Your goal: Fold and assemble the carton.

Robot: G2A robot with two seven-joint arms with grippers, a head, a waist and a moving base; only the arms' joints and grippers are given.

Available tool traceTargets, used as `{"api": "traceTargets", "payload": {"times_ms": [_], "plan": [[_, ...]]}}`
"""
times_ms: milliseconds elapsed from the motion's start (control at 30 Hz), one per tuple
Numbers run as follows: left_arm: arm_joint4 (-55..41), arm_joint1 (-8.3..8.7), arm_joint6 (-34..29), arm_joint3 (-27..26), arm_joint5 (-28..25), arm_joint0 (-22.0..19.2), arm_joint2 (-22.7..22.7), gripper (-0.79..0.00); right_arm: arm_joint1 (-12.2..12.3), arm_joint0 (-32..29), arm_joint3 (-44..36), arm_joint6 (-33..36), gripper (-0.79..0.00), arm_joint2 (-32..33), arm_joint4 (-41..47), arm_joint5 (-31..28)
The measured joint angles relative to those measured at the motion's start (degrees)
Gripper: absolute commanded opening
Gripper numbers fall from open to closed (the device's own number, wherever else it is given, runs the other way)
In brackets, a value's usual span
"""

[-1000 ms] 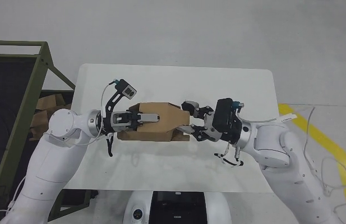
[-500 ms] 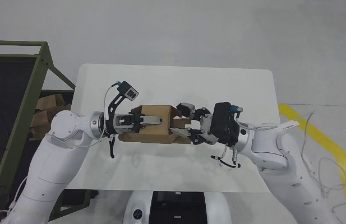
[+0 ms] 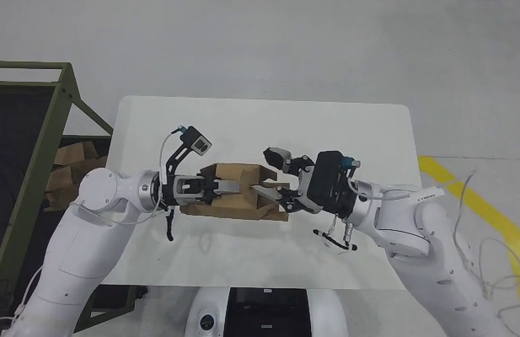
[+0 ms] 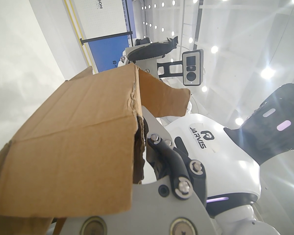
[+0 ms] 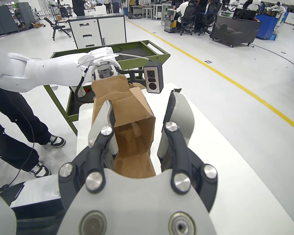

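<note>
A brown cardboard carton [image 3: 230,195] hangs just above the white table [image 3: 260,126], partly opened into a tube with loose flaps. My left gripper [image 3: 228,184] is shut on the carton's wall at its left end. In the left wrist view one finger [image 4: 152,125] lies against the inner side of the carton [image 4: 71,143], and the other is hidden behind the cardboard. My right gripper [image 3: 270,175] stands open at the right end. In the right wrist view, the open end of the carton [image 5: 134,133] sits between the spread fingers [image 5: 177,113] of my right gripper [image 5: 139,99].
A green metal cart [image 3: 67,93] stands off the table's left edge, with cardboard pieces [image 3: 70,164] in it. The same cart [image 5: 107,50] lies beyond the table's far end in the right wrist view. A yellow floor line [image 3: 470,202] runs to the right.
My right gripper has moved left and its open fingers now straddle the carton's right end. The carton has gone from partly opened up to a little more open, and the left wrist has hardly turned.
</note>
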Motion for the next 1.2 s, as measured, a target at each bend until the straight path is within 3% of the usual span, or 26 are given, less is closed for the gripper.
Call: {"api": "traceTargets", "payload": {"times_ms": [367, 1200], "plan": [[0.54, -0.07, 0.11, -0.48, 0.12, 0.25, 0.32, -0.785, -0.31, 2.68, -1.29, 5.41, -0.400, -2.22, -1.47, 1.87], [0.45, -0.13, -0.08, -0.64, -0.14, 0.53, -0.26, -0.785, -0.23, 2.23, -0.81, 4.76, -0.394, -0.22, 0.21, 2.12]]}}
